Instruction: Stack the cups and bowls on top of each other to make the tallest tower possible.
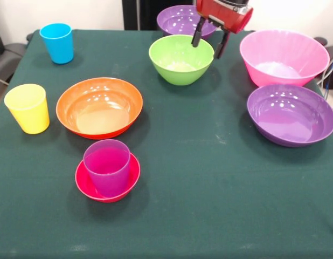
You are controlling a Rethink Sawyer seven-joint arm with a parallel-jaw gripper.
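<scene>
I'm looking down the table and the tower (107,174) is barely begun: the purple cup (106,166) stands upright inside the small red bowl (107,183), and that's the whole stack. I'll place everything off that pair.

Just behind it sits the wide orange bowl (99,107). Left of that is the yellow cup (27,108), and the blue cup (57,42) stands far back on the left, all loose. Well to the right lies a purple bowl (291,114), with the big pink bowl (284,57) behind it. Far back and right of the stack, my gripper (209,40) hangs over the lime green bowl's (181,59) rim, fingers spread and gripping nothing. A second purple bowl (182,20) sits behind it.

By my reckoning nearly everything is left to stack. The orange bowl crowds the stack from behind.
</scene>
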